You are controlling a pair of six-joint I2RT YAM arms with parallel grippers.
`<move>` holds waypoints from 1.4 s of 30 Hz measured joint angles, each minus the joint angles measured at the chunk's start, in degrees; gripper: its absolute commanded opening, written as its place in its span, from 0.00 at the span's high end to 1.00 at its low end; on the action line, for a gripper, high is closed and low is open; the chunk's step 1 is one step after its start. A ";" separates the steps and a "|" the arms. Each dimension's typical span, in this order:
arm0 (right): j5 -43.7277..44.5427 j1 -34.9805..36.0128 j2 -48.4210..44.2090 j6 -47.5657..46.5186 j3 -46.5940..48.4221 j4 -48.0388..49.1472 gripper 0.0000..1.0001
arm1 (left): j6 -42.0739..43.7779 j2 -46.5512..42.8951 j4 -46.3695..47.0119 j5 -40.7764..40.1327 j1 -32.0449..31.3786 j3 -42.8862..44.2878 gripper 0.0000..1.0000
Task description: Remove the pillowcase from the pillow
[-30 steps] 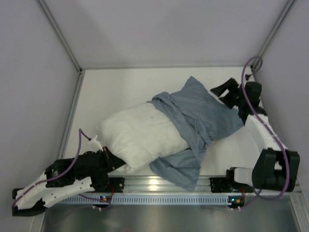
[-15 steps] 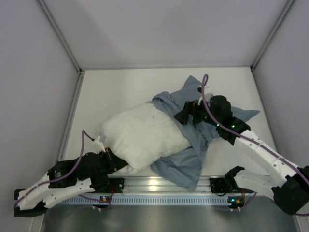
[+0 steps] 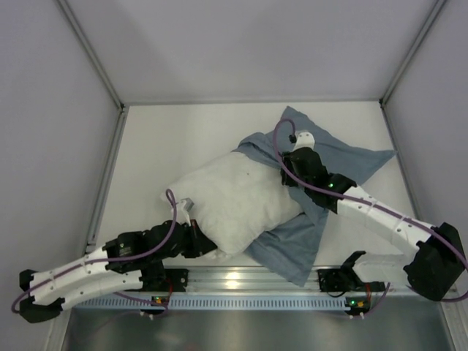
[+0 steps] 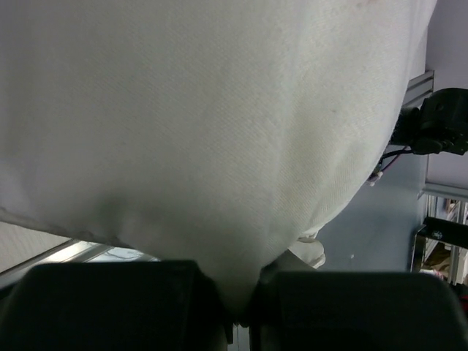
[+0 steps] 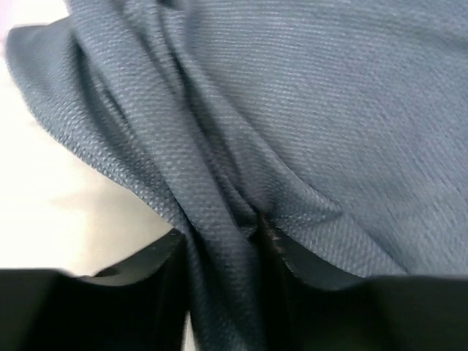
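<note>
The pillow [image 3: 238, 201] is seen lying diagonally across the white surface [image 3: 168, 139], its near-left corner toward the arm bases and its far end toward the right rear. Most of its white cover is bared. The pillowcase [image 3: 344, 157] is draped over the pillow's far-right end only. From there it is spread flat on the surface toward the right rear corner, and a second flap is laid out beside the pillow, reaching the metal rail [image 3: 241, 281] at the near edge.

The left end effector [image 3: 194, 238] is closed on the pillow's near-left corner; in the left wrist view a tuck of the white fabric [image 4: 205, 110] is pinched between the two dark fingers [image 4: 183, 307].

The right end effector [image 3: 291, 174] is set down on the pillowcase where it meets the pillow's far end. In the right wrist view a bunched fold of the blue-grey cloth [image 5: 329, 110] is gripped between its fingers [image 5: 95, 300], with creases converging there.
</note>
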 measured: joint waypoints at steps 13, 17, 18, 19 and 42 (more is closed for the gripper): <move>5.95 -16.13 4.57 8.00 0.42 -0.57 1.00 | 1.49 -8.26 0.17 0.31 0.02 2.08 1.00; 1.40 -24.61 9.11 10.36 4.17 -0.72 1.00 | 1.44 -12.20 -4.28 -1.36 0.11 4.81 1.00; 0.42 -26.67 10.54 11.04 5.40 -0.85 1.00 | 1.40 -13.33 -6.58 -2.08 0.11 6.19 1.00; -0.57 -28.61 11.96 11.67 6.49 -1.01 1.00 | 1.38 -14.10 -8.28 -2.64 0.11 7.39 1.00; -20.52 -27.39 0.52 10.12 -1.62 1.86 0.16 | -2.91 -18.91 -29.38 -11.69 0.04 16.83 1.00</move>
